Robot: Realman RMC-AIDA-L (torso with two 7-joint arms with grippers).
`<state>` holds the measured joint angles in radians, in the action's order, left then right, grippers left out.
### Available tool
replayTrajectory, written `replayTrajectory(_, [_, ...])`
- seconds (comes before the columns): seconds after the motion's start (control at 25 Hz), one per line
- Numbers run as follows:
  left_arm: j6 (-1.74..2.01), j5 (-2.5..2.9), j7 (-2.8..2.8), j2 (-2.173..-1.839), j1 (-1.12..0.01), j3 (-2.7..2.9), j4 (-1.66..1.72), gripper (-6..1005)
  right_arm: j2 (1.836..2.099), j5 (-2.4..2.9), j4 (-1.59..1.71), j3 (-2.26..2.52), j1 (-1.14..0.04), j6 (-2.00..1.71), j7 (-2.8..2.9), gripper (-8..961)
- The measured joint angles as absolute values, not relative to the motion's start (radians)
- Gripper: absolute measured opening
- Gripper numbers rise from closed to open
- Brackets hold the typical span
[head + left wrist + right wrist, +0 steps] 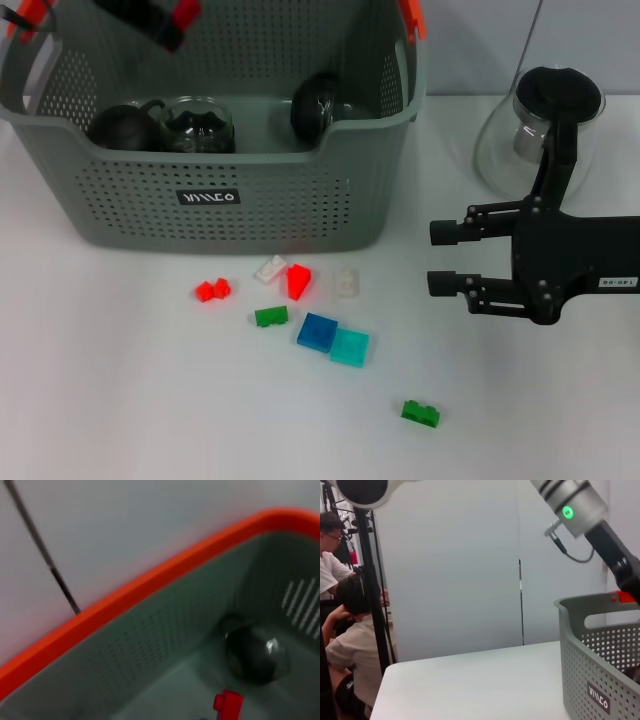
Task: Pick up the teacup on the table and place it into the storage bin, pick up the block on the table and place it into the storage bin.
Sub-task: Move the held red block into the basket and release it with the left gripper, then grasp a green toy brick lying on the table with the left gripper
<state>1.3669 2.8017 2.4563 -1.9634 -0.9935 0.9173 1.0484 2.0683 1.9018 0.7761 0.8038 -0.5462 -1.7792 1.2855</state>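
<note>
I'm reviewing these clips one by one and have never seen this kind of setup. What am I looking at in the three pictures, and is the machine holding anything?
This is a two-armed robot. The head view looks down on a white table. The grey storage bin already holds dark teacups. Small coloured blocks lie scattered on the table in front of it, and a glass teapot stands to the right. The right gripper hovers open and empty over the table. The left gripper is above the bin, mostly cut off. Its wrist camera looks into the bin, where a red block shows beside a dark cup. The right wrist camera sees the bin's side and people beyond the table.
</note>
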Motion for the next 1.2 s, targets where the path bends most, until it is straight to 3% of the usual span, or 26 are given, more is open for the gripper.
replayTrajectory(0.08, [1.332, 2.846, 2.470, -1.979, -1.007, 0.952, 1.010, 254, 2.068, 1.900, 0.776, 0.804, -0.546, -1.780, 1.286, 534])
replayTrajectory(0.52, [1.196, 2.855, 2.508, -1.971, -1.025, 1.060, 0.824, 276, 2.065, 1.901, 0.776, 0.804, -0.546, -1.779, 1.293, 535])
replayTrajectory(0.96, [1.233, 2.817, 2.516, -1.991, -0.996, 0.893, 0.935, 297, 2.060, 1.898, 0.773, 0.802, -0.545, -1.778, 1.288, 535])
replayTrajectory(1.08, [1.330, 2.593, 2.387, -2.021, -0.904, 0.687, 1.088, 412, 2.061, 1.898, 0.773, 0.796, -0.545, -1.777, 1.286, 535])
replayTrajectory(1.2, [1.474, 2.243, 2.258, -2.006, -0.805, 0.588, 1.117, 527, 2.063, 1.898, 0.773, 0.789, -0.547, -1.778, 1.286, 535])
